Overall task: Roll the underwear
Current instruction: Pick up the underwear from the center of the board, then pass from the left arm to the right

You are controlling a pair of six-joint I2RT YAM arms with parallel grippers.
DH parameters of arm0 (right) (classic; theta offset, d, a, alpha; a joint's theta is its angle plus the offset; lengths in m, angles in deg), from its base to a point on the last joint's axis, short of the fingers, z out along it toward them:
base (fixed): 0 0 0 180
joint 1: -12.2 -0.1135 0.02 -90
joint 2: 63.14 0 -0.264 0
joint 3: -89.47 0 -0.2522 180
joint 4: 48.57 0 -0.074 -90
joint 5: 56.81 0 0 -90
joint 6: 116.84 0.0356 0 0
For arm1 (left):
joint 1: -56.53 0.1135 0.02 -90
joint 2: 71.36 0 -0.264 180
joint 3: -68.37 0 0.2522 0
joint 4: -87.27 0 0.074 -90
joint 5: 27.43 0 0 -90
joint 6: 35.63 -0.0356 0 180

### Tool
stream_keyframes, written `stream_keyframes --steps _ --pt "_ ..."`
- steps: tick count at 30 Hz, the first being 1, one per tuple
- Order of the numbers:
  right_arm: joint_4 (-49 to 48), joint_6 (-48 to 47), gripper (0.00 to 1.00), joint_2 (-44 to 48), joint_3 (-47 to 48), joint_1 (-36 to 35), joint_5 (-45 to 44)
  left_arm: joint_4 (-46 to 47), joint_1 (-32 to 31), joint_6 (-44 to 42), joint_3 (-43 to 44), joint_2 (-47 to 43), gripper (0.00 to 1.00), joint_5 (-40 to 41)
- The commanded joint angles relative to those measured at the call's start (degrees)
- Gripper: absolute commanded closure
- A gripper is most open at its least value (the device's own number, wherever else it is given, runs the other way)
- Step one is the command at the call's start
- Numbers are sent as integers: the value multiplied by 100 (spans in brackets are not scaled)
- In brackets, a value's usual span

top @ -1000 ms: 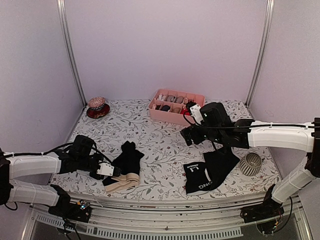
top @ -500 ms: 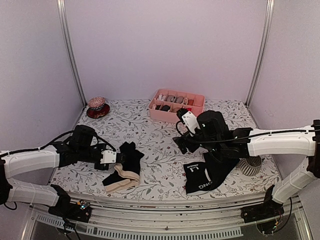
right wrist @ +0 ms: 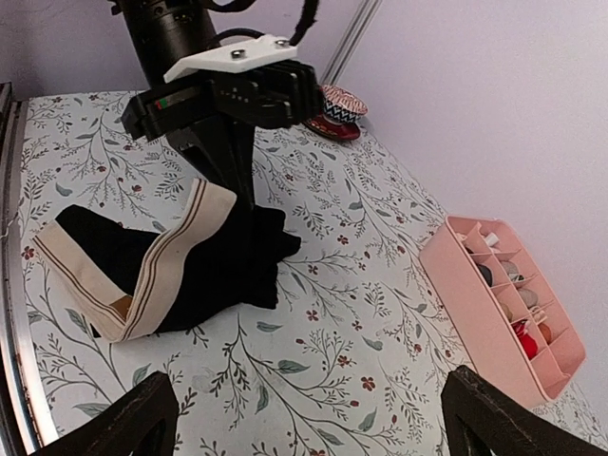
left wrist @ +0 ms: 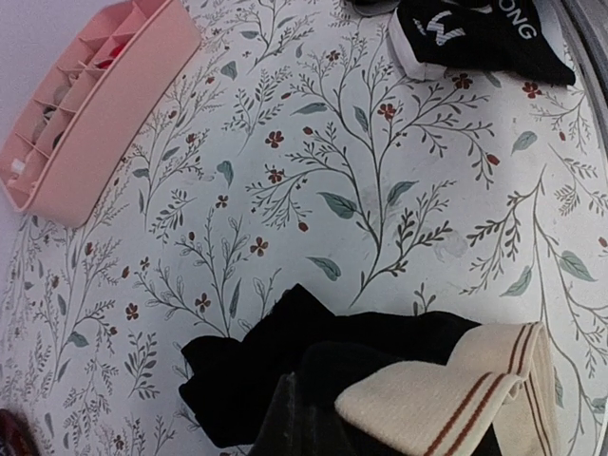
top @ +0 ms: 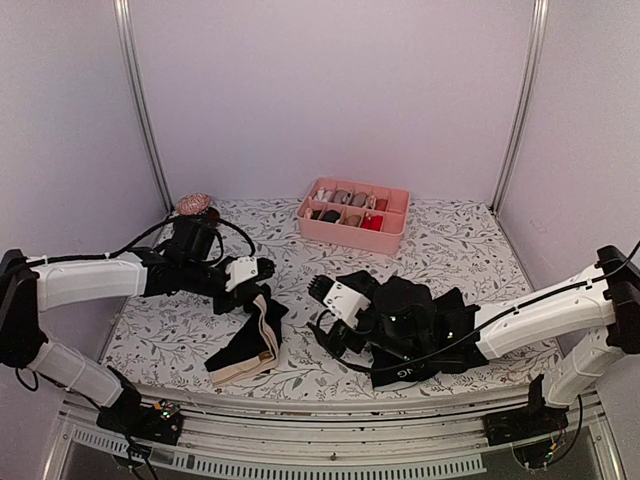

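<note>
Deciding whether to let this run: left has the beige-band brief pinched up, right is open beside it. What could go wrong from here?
1. The left gripper holds only one edge of the beige-band brief. The rest drapes on the table, so it may slip or bunch.
2. The open right gripper faces it closely, so they could collide.
3. The right arm sits over the lettered brief and may snag it.

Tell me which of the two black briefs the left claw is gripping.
The beige-waistband briefs, pinched in the left claw; the white-lettered briefs lie apart, ungripped.
</note>
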Motion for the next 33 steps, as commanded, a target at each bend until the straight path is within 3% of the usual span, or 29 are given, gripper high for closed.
stream_keyframes --steps 1,8,14,23,33 --pt "-883 -80 0 -690 301 -305 -482 -43 -69 731 138 134 100 -59" --pt "-1339 613 0 -2191 1347 -718 -1222 128 -68 837 -31 -67 100 -347" --pt "-2030 925 3 -2807 1822 -842 -1588 203 -69 830 -137 -121 100 -494" --pt "-2171 846 17 -3710 2755 -838 -2169 182 -68 791 -217 -209 100 -574" --pt "-2278 860 31 -3963 2715 -841 -2656 217 -69 783 -264 -242 100 -617"
